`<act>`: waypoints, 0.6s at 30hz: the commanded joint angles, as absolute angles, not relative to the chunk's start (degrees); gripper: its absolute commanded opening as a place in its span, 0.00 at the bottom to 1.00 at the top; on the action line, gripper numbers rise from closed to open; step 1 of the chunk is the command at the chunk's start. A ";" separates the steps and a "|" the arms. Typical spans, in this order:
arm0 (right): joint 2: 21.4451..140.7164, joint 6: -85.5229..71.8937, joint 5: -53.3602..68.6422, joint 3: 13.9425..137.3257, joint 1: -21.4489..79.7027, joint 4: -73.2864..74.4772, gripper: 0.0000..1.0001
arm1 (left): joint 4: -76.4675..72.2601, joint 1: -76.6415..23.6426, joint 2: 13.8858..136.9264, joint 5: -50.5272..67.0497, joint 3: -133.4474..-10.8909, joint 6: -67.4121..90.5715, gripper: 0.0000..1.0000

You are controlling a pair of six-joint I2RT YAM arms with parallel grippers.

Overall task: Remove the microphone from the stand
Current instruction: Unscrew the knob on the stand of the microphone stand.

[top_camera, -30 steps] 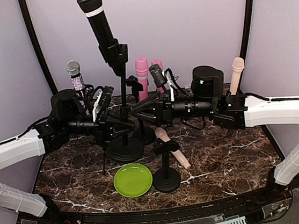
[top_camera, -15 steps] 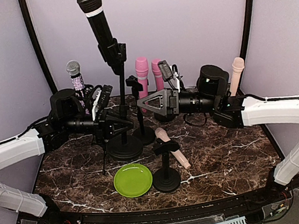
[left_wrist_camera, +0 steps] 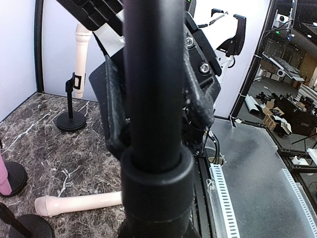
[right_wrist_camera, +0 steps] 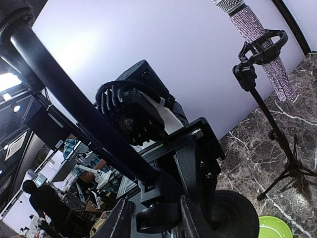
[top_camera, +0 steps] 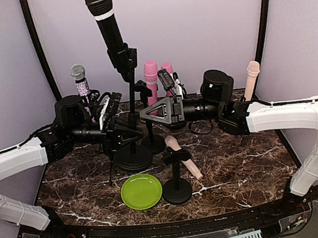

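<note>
Microphone (top_camera: 107, 27) sits in stand (top_camera: 133, 156), left pincer (top_camera: 129, 132) clamping the stand; right pincer (top_camera: 146, 113) unclear.

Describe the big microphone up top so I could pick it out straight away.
On the dark marble table, find the tallest stand, rising from a round black base behind the green plate. The microphone clipped at its top is plain black with a white band below its head, standing higher than the glittery microphone, the pink microphones and the beige microphones nearby.
</note>
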State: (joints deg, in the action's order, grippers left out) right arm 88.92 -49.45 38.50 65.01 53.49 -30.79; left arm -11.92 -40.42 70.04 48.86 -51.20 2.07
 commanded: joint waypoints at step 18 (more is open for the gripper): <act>84.99 -41.59 36.48 63.54 52.43 -29.03 0.05 | -15.89 -41.15 68.05 49.28 -53.85 3.20 0.00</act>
